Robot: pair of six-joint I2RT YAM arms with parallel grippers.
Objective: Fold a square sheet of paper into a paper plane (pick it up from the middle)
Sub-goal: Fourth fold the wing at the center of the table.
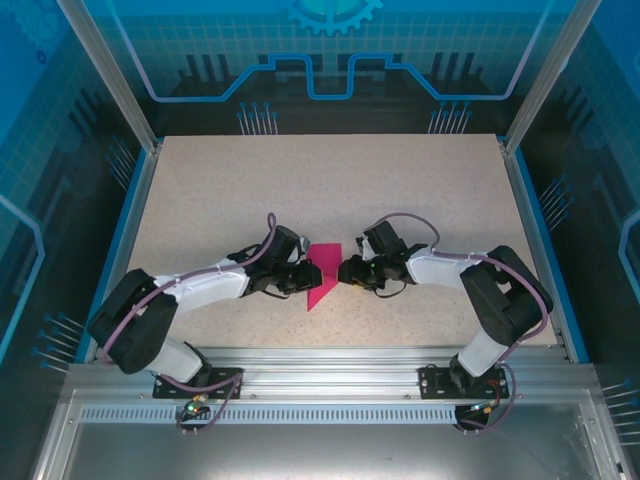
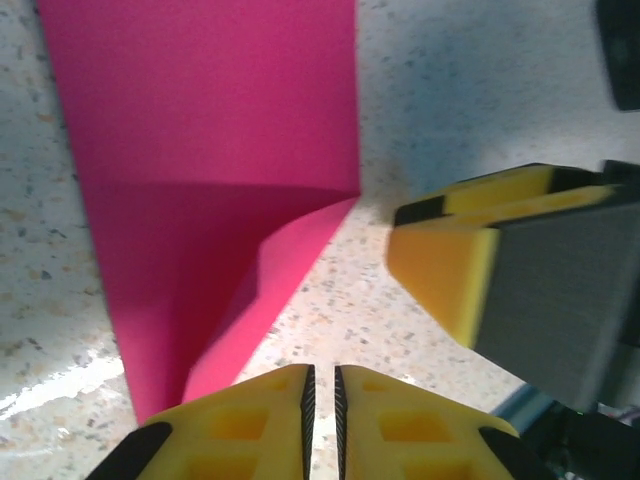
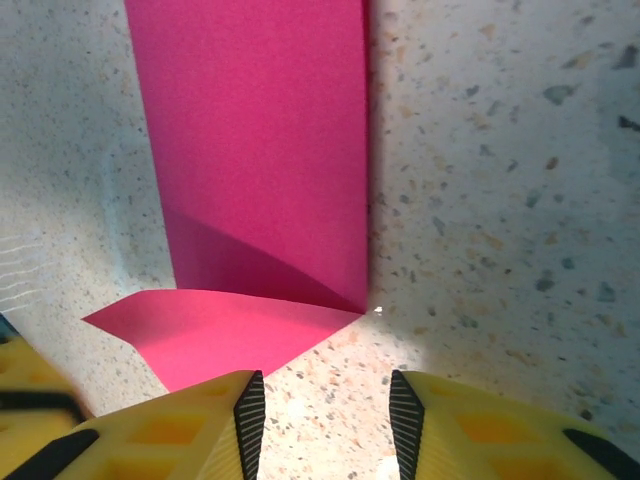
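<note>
Closely, L claw, R claw flank paper edges.

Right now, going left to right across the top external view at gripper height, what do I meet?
left arm → left gripper → folded pink paper → right gripper → right arm

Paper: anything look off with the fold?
The pink paper isn't flat on the table: its folded flap stands lifted and curved above the layer beneath and casts a shadow on it, so that crease looks unpressed. No tears or crumpling that I can see.
</note>
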